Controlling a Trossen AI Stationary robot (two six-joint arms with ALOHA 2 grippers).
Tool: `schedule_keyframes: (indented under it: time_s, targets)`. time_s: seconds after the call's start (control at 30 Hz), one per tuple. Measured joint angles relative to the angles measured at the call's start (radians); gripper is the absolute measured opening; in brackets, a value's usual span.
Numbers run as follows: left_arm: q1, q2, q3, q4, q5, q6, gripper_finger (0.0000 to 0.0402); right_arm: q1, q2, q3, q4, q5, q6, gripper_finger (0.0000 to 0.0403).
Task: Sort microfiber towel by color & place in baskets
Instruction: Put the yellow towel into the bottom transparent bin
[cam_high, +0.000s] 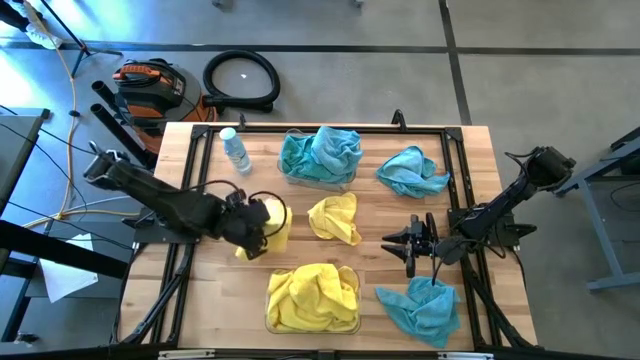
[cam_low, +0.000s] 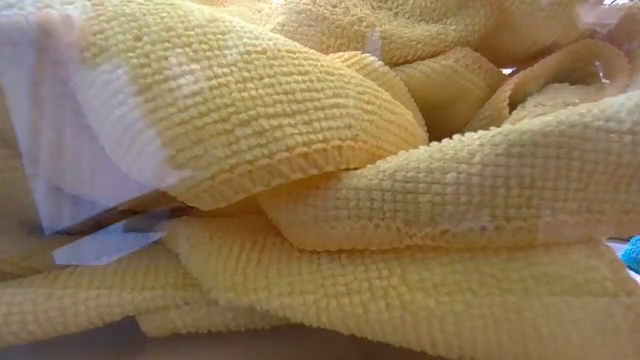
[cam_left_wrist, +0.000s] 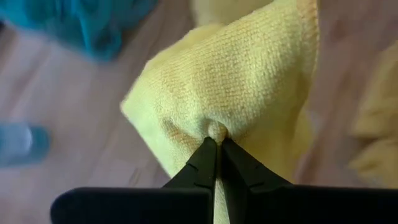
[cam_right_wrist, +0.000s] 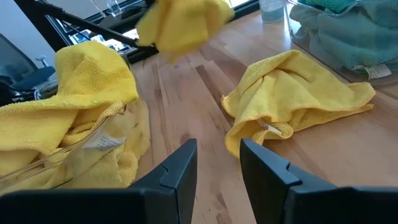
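You had the left gripper (cam_left_wrist: 217, 144) pressed together on a fold of a yellow towel (cam_left_wrist: 249, 81); the left wrist view showed the two dark fingertips meeting with cloth bunched between them. From above, that towel (cam_high: 272, 228) hung at the gripper on the left side of the table (cam_high: 385, 205), largely hidden by the arm's own bulk, so you could not tell from there whether its lower edge touched the wood. The right wrist view caught it blurred and lifted off the surface.

Your right gripper (cam_right_wrist: 217, 163) waited with its fingers parted and nothing between them, on the right side of the table between two loose teal towels, one toward the far edge (cam_high: 412, 171) and one at the near edge (cam_high: 420, 307).

A second loose yellow towel (cam_high: 335, 218) lay crumpled at the table's middle, beside the held one but apart from it. The far basket (cam_high: 290, 176) held teal cloths (cam_high: 320, 152) heaped above its rim; its clear walls were hard to make out. The near basket (cam_high: 272, 322) held yellow cloths (cam_high: 312, 295) spilling over the edge, and you could not count the pieces in either pile.

The low view gave you little but yellow cloth (cam_low: 330, 200) pressed up against the lens, with pale reflections showing; almost everything behind it was blocked. A small water bottle (cam_high: 235, 150) stood near the far left corner.
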Motion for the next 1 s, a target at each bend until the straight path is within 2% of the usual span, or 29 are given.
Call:
schedule_keyframes:
  time_s: [0.27,0.5,0.67,0.8,1.0]
  targets:
    - [-0.135,0.085,0.311,-0.093,-0.081,0.042,0.0000,0.000,0.000,0.000,0.000,0.000,0.000,0.0116]
    - [-0.225,0.274,0.574,-0.110,-0.098,0.123,0.0000,0.000,0.000,0.000,-0.001,0.000,0.000,0.0116]
    - [-0.269,0.423,0.745,-0.108,-0.062,0.181,0.0000,0.000,0.000,0.000,-0.001,0.000,0.000,0.0116]
    - [-0.286,0.514,0.820,-0.105,-0.029,0.210,0.0000,0.000,0.000,0.000,-0.001,0.000,0.000,0.0116]
    - [-0.272,0.610,0.820,-0.102,0.044,0.178,0.0000,0.000,0.000,0.000,-0.001,0.000,0.002,0.0116]
